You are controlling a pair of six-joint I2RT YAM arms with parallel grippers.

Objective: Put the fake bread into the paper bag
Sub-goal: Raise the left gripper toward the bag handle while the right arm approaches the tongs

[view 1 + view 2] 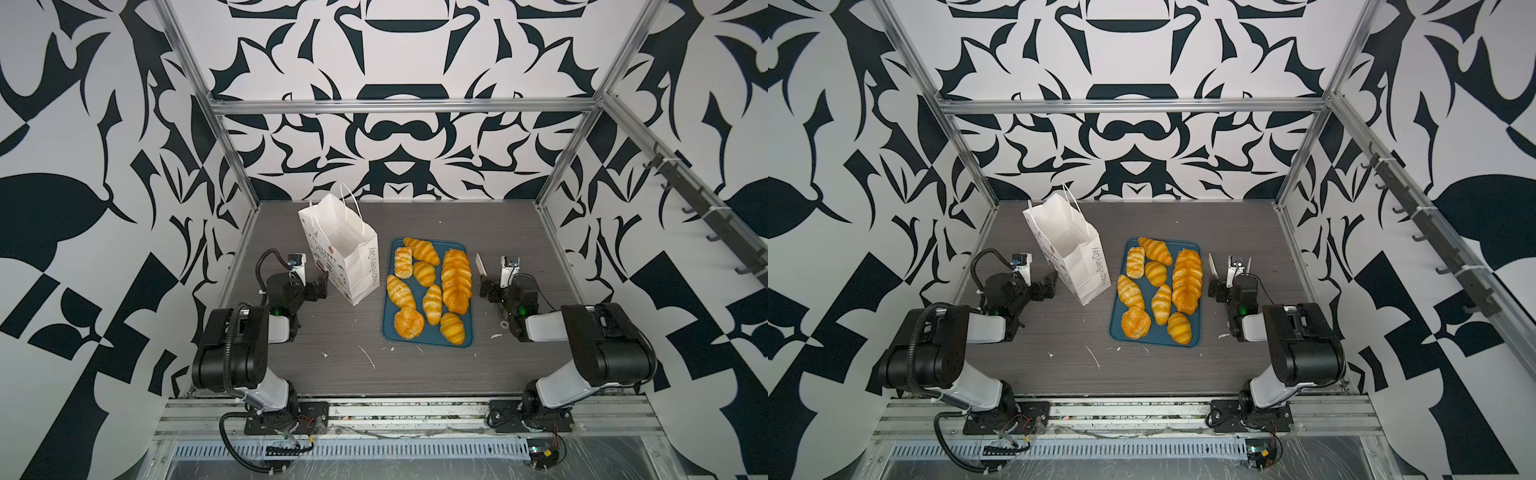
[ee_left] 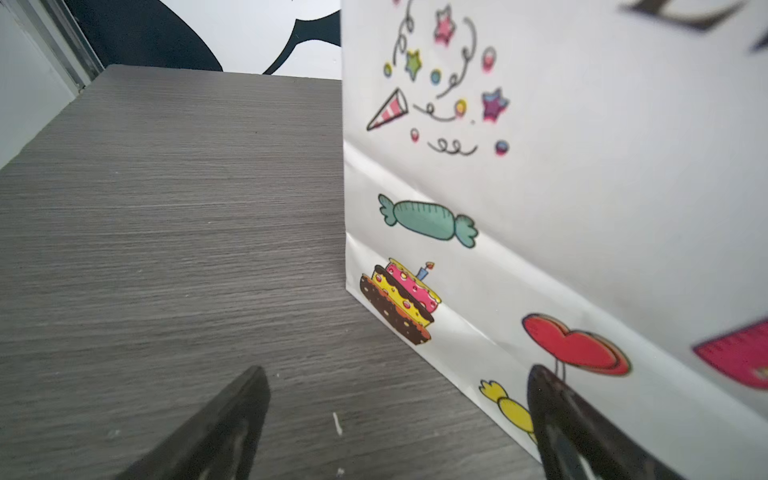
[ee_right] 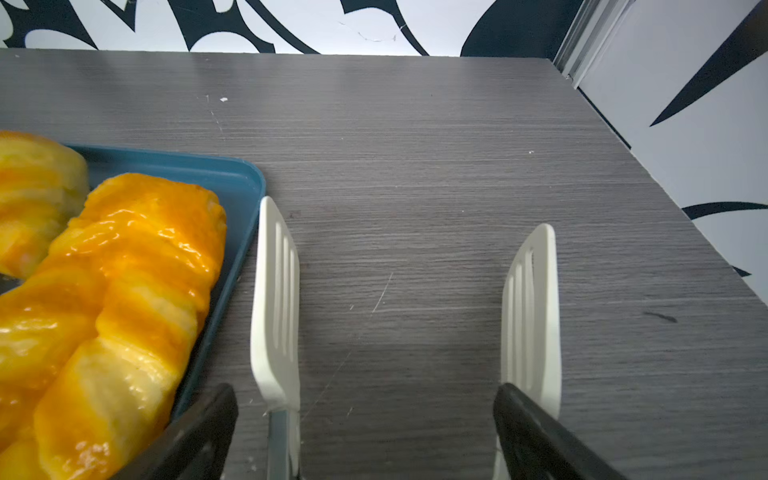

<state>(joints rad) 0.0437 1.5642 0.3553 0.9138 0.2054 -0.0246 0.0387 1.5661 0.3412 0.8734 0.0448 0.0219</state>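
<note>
The grey wood-grain table carries everything. On its left half, toward the far edge, the white paper bag stands upright with its mouth open and its cord handles up. One narrow side reads "Happy Every Day", and the broad side facing the table's left edge has cartoon prints. Just beside it, about midway across the table, lies the teal tray.

All the fake bread lies on the tray, none in the bag. The long braided loaf lies along the tray's right rim. Five croissants are spread from the far end to the near end. The round bun sits in the near left corner and the small lattice pastry near the far left corner.

The black left fingers are spread wide with nothing between them, low beside the bag's printed side. Whether one touches the paper I cannot tell. The black right fingers are also spread wide, with a pair of white slotted tongs between them, over bare table just beside the tray's right rim.
</note>
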